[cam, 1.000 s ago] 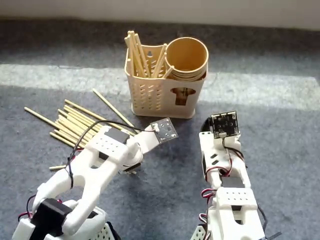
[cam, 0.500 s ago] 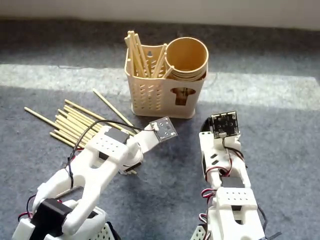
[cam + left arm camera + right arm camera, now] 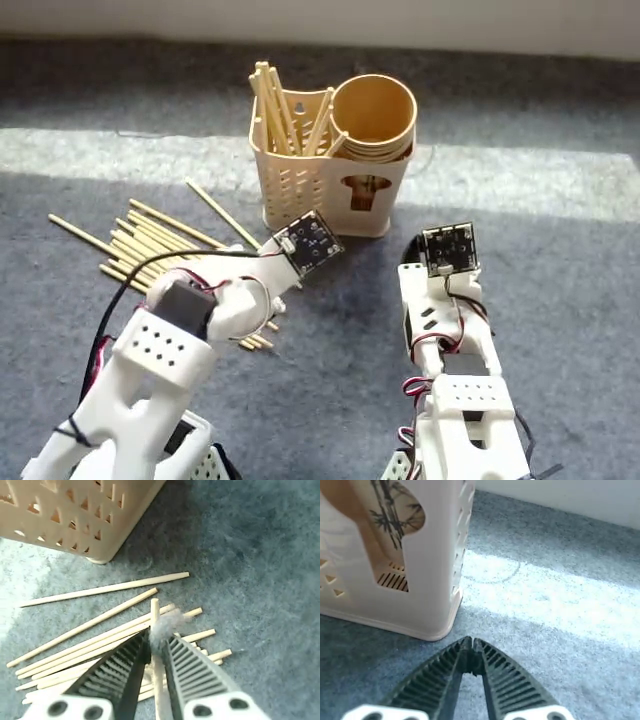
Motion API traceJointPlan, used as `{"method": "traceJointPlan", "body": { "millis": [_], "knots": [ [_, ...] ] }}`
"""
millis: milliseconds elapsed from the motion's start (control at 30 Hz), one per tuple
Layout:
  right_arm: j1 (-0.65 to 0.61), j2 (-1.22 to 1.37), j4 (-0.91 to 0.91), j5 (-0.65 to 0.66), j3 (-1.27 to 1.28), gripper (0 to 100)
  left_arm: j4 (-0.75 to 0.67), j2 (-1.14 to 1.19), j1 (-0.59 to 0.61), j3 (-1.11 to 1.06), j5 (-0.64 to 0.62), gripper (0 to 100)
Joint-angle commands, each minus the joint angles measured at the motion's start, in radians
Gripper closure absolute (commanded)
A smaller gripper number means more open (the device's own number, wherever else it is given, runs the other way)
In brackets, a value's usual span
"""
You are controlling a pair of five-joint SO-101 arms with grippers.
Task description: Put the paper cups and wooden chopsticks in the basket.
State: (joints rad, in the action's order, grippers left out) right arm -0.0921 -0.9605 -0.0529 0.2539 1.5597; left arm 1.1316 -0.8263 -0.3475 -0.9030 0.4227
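A cream basket stands at the back of the carpet. Stacked paper cups and several wooden chopsticks sit inside it. More chopsticks lie in a loose pile to its front left. Just above that pile, my left gripper is shut on one chopstick, and a tuft of grey fluff is caught at the tips. My right gripper is shut on nothing. It hangs low over the carpet, just in front of the basket's corner.
Grey carpet covers the whole floor, with a sunlit band running behind and beside the basket. Open carpet lies to the right of the basket and between the two arms. A pale wall edge runs along the back.
My left arm has swung, and its wrist now sits a little closer to the basket. The right arm has kept still.
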Motion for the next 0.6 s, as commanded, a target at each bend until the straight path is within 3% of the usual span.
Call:
{"method": "traceJointPlan", "body": {
  "millis": [0,367,567],
  "knots": [
    [-0.008,-0.015,-0.028,0.008,-0.031,97.5,0.021,-0.079,-0.016,0.094,-0.026,99],
    [-0.010,-0.013,-0.028,0.008,-0.030,97.5,0.038,-0.099,-0.013,0.452,-0.288,99],
    [-0.010,-0.013,-0.027,0.008,-0.030,97.5,-0.054,-0.099,-0.008,0.691,-0.427,99]
  ]
}}
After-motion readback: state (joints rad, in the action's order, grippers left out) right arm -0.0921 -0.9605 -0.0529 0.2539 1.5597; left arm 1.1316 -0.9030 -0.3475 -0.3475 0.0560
